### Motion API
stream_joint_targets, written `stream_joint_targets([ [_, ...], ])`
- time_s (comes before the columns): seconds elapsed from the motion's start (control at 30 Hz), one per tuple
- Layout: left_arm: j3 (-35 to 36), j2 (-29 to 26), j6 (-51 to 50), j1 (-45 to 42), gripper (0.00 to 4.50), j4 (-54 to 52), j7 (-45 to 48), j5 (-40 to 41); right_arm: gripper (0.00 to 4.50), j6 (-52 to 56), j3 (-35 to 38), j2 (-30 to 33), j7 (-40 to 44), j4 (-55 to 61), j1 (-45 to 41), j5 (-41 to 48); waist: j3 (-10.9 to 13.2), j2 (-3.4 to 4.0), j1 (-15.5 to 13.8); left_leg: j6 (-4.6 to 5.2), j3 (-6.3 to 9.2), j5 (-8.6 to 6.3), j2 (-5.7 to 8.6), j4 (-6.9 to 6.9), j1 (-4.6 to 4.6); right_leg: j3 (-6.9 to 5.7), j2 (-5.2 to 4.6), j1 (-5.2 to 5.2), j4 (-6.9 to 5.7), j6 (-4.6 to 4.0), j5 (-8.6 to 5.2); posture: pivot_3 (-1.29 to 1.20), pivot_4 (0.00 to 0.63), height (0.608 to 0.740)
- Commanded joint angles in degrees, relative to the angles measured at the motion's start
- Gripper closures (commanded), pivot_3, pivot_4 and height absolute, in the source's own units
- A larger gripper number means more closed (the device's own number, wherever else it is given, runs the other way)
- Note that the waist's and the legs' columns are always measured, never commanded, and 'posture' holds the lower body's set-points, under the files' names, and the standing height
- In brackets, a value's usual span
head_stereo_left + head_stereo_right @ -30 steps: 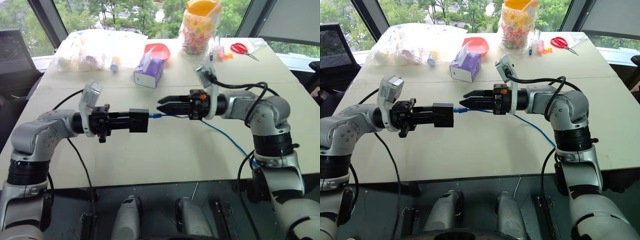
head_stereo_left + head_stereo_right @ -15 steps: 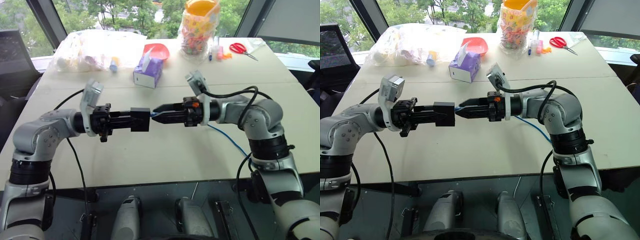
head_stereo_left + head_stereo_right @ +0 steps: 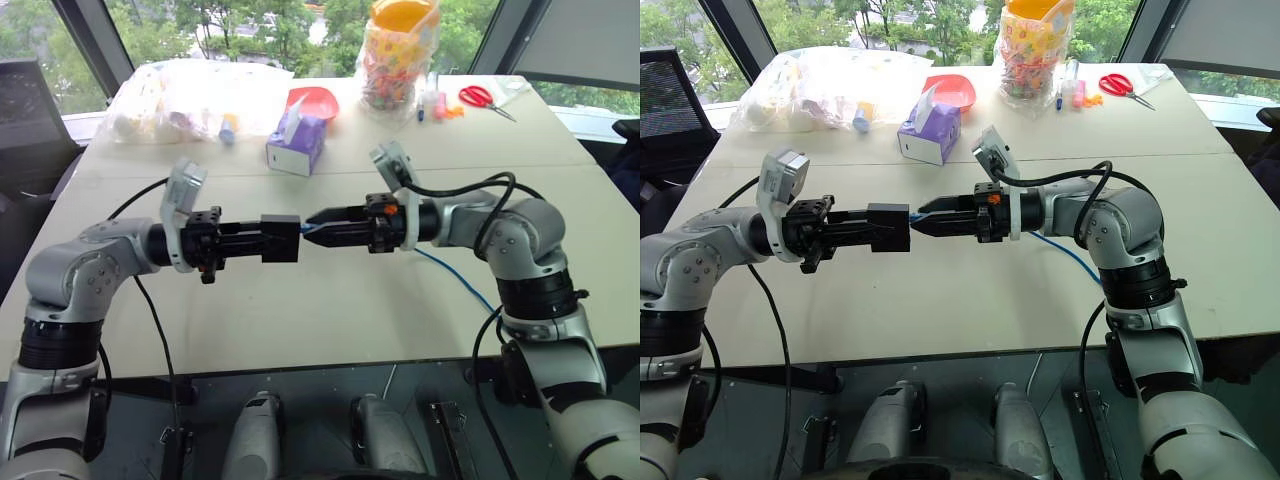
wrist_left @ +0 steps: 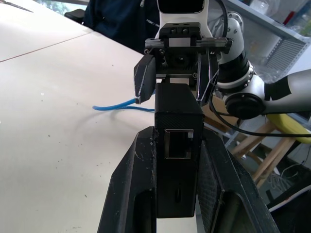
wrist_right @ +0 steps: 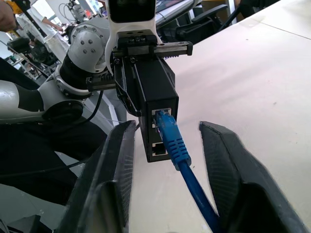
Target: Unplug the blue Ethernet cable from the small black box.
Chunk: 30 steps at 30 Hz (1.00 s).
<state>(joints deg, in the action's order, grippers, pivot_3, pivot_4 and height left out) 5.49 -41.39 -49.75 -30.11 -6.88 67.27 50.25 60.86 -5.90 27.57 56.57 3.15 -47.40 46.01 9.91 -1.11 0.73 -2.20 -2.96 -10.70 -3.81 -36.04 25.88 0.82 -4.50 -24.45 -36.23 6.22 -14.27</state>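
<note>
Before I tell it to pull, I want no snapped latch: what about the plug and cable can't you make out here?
- Latch tab on the blue Ethernet cable: right wrist view, too small to tell whether it is pressed.
- The occupied port of the small black box: left wrist view, hidden by the box's own body.
- The cable's far end: head views, it disappears behind the right arm.

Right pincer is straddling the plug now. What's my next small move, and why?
Probably close the right pincer onto the boot of the blue Ethernet cable. Its fingers flank the plug without touching it, the plug still sits in the small black box, and the left pincer clamps that box steady.
</note>
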Motion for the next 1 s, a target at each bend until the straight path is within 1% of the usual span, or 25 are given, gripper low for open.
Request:
stream_joint_targets([
  [0.03,1.49,-0.1,0.2,-1.6,4.01,-1.22,-0.16,1.06,4.16,-1.0,0.43,-0.22,0.76,2.11,-0.82,0.29,0.0,0.0,0.0,0.0,0.0,0.0,0.0,0.0,0.0,0.0,0.0,0.0,0.0,0.0,0.0,0.0,0.15,0.735],
  [0.07,1.5,-0.14,0.18,-1.6,4.01,-1.24,-0.17,1.08,4.43,-0.97,0.45,-0.26,0.81,2.11,-0.84,0.25,0.0,0.0,0.0,0.0,0.0,0.0,0.0,0.0,0.0,0.0,0.0,0.0,0.0,0.0,0.0,0.0,0.15,0.735],
  [0.47,1.83,-0.37,-0.05,-1.93,4.01,-0.93,-0.45,1.29,4.43,-1.9,-0.19,0.18,1.65,2.24,-0.14,-1.26,0.0,0.0,0.0,0.0,0.0,0.0,0.0,0.0,0.0,0.0,0.0,0.0,0.0,0.0,0.0,0.0,0.15,0.735],
  [0.7,2.85,-1.99,-0.48,-1.21,4.01,-0.92,0.41,1.35,4.43,-8.1,-1.83,4.6,3.97,-2.28,2.01,-7.63,0.0,0.0,-0.01,0.0,0.0,0.0,0.0,0.0,0.0,0.0,0.0,0.0,0.0,0.0,0.0,0.0,0.15,0.735],
  [1.0,3.39,-2.74,0.1,0.07,4.01,-0.62,-0.06,0.81,4.43,-15.69,-1.61,9.79,5.12,-10.58,1.77,-12.04,0.0,0.0,-0.07,0.0,0.0,0.0,0.0,0.0,0.0,0.0,0.0,0.0,0.0,0.0,0.0,0.0,0.15,0.735],
])
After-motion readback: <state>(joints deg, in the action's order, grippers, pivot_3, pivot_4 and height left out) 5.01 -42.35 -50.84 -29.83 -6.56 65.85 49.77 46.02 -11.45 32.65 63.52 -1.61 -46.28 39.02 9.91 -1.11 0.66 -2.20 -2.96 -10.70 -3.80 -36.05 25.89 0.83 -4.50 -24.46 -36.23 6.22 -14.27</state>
